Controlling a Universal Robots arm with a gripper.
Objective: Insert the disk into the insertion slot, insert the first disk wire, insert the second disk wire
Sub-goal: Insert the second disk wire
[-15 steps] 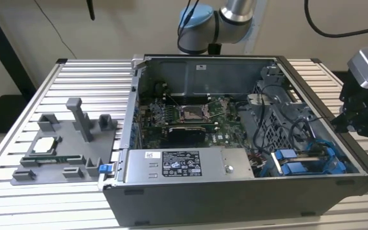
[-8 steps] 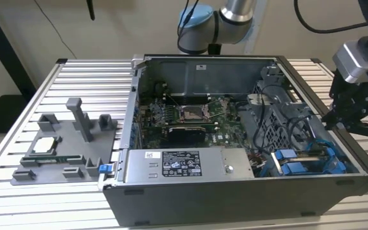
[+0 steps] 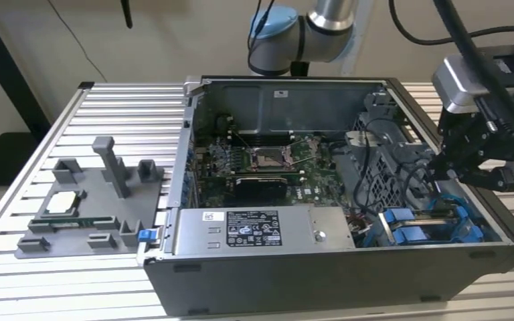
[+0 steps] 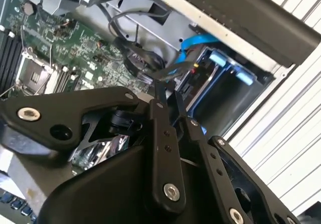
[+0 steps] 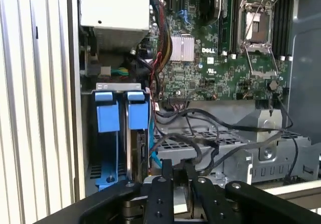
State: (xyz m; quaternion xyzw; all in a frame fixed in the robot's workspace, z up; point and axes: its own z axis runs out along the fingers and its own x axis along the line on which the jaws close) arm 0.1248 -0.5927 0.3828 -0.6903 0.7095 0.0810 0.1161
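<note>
Aluminium slats of the bench (image 3: 78,287) carry the big dark grey open computer case (image 3: 328,271), and we're right over its drive corner. Just beyond the fingers (image 4: 161,118) sits the insertion slot, a grey sheet-metal bay with bright blue rails (image 5: 119,87). The disk in its blue plastic carrier (image 5: 138,114) looks seated in it, tab end facing the fingers. The fingers are pinched nearly together, only a sliver between them, on what I take for the black disk wire (image 4: 143,63) at their tips.

To do this well, I'd say keep the plug square to the disk's socket, steer it clear of the loose black cables (image 5: 200,146) draped beside the fingers, and press straight. Hard to call: the disk's silver body is buried in the bay, its socket sits in shadow, and the fingers themselves mask the actual pinch on the wire.
</note>
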